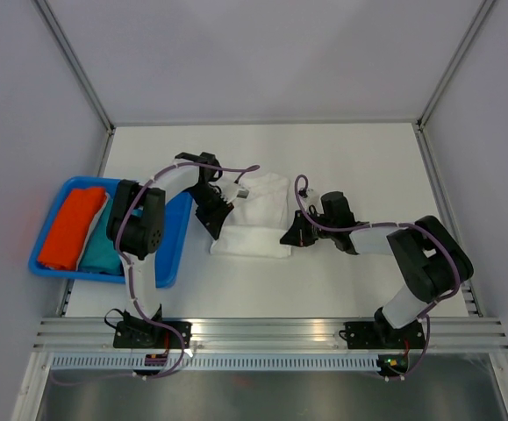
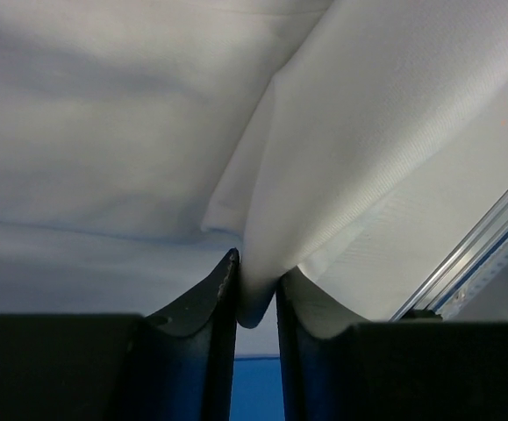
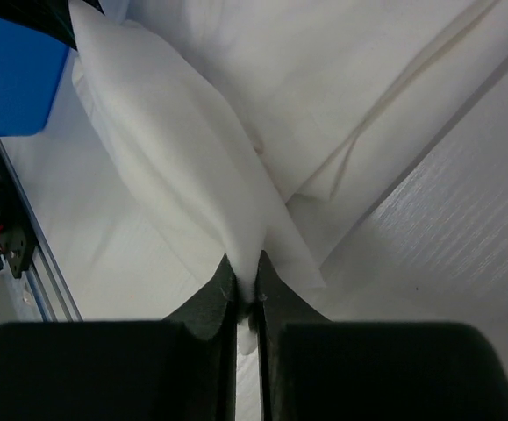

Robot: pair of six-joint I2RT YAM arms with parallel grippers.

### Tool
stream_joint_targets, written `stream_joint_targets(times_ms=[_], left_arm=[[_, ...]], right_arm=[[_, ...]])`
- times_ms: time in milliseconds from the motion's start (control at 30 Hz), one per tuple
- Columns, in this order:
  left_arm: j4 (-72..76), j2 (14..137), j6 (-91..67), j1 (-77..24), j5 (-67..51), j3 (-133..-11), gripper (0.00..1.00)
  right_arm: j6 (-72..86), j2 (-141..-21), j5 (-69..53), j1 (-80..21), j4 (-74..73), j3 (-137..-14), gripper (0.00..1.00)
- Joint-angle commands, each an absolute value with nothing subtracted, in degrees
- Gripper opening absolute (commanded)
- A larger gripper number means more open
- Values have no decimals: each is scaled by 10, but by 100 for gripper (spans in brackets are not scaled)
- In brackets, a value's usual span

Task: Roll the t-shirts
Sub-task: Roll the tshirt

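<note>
Top external view: the white t-shirt (image 1: 255, 219) lay folded into a narrow panel at mid-table (image 1: 359, 167), just right of a blue tray (image 1: 176, 241) holding an orange garment (image 1: 69, 228) and a teal garment (image 1: 102, 241).
Left gripper (image 1: 216, 226): clamped on the shirt's near-left edge, with cloth bunched between the jaws in the left wrist view.
Right gripper (image 1: 291, 237): pinched on the near-right corner, with a ridge of fabric rising from the jaws.
Step in hand: apparently starting the roll from the near hem.
Doing it well: both arms should lift and turn the hem over together, level, with the cloth taut between them, so the first turn lands tight and straight.
Risk: an uneven pull would likely skew the roll or drag the folded panel open.
</note>
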State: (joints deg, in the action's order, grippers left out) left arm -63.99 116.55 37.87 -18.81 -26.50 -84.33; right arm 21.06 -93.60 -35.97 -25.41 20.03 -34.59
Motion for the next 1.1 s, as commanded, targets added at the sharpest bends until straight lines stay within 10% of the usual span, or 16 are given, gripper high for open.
stream_joint_targets(times_ms=[0, 433, 767, 1067], left_arm=[[-622, 1128, 374, -184, -232, -855, 28], [-422, 970, 418, -188, -115, -787, 33], [-280, 748, 654, -328, -157, -517, 70], [-210, 797, 668, -351, -63, -449, 77]], right_arm=[[229, -925, -346, -253, 255, -338, 7], [268, -969, -329, -240, 136, -412, 5], [342, -1014, -366, -234, 165, -419, 3], [357, -1033, -398, -224, 194, -414, 3]])
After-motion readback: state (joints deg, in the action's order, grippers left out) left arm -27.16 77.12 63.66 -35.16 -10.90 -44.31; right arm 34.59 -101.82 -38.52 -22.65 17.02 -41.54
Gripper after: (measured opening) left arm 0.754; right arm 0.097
